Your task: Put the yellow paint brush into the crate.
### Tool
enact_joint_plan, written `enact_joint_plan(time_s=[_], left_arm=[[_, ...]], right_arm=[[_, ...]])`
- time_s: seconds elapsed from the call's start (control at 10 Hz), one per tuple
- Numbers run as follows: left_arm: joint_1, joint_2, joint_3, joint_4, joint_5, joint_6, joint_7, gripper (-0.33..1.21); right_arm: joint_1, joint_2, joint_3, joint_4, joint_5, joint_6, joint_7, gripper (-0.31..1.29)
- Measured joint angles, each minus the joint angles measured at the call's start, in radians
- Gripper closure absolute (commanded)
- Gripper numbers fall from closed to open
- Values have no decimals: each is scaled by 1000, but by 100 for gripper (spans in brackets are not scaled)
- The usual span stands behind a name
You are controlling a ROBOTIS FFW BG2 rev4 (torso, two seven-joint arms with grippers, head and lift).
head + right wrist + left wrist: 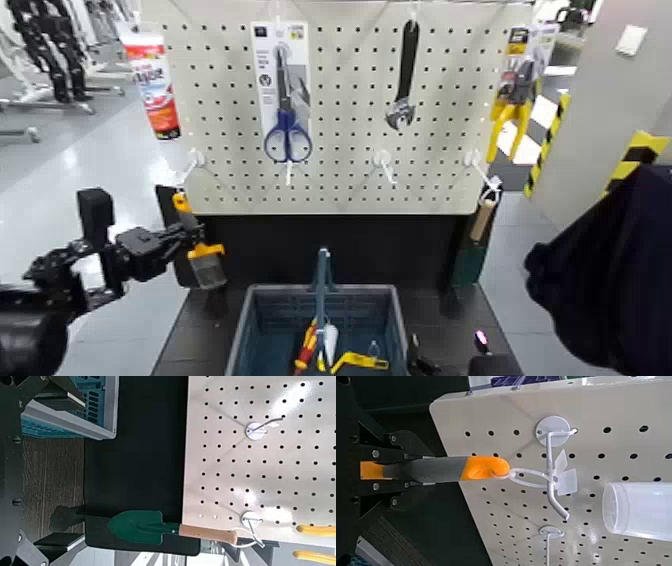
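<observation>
The yellow paint brush (200, 250) has a grey handle, an orange tip, a yellow band and a pale bristle head that points down. My left gripper (172, 243) is shut on its handle and holds it left of the crate, in front of the pegboard's lower left corner. In the left wrist view the orange tip (484, 467) touches or lies just off a white hook (551, 475), and the fingers (379, 455) clamp the handle. The crate (250, 325) stands below at the front centre, and it also shows in the right wrist view (75, 415). My right gripper (36, 469) is open and empty, low at the front right.
The pegboard (340, 170) holds a tube (152, 80), blue scissors (288, 105), a wrench (403, 80) and yellow pliers (515, 95). A green trowel (147, 526) hangs at its lower right. The crate holds small tools (330, 352). A dark garment (610, 270) fills the right side.
</observation>
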Motion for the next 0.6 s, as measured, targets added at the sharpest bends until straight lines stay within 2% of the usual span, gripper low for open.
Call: enact_joint_plan(time_s=[0.3,0.6], left_arm=[[30,-12,17,-51,-1,0,16,118],[97,-38,64,-164,0,20,31,118]], right_arm=[[0,0,1,0,0,3,1,14],[-1,0,2,1,0,6,1,14]])
